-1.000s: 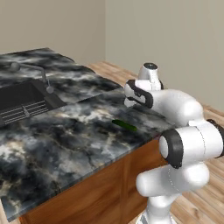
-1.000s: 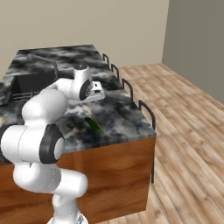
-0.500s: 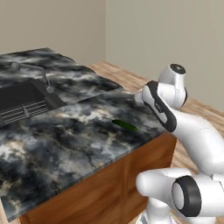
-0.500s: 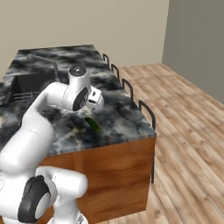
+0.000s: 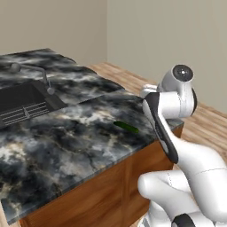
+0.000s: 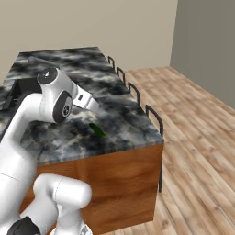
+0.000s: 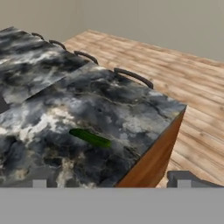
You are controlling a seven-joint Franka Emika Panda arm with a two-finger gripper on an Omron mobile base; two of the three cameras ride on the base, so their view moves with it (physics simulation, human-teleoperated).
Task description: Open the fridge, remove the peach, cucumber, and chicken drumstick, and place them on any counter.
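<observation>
Cucumber (image 5: 126, 127) (image 6: 97, 130) (image 7: 91, 138) is lying flat on the counter (image 5: 66, 142) (image 6: 119, 124) (image 7: 109, 105), near the counter's end corner and well apart from the sink (image 5: 22, 102). Its long axis is running roughly along the counter's length, one end pointing toward the sink and the other toward the counter's end edge. The gripper (image 7: 111, 183) is hanging in the air off the counter's end edge, apart from the cucumber, its fingertips (image 7: 39, 183) standing wide apart with nothing between them. Only the fingertips are showing, cut off at the bottom. Dark curved handles (image 6: 153, 114) (image 7: 131, 75) are lining the counter's long side. A faucet (image 5: 37, 73) is standing beside the sink. The arm's elbow is covering part of the counter in the right base view.
</observation>
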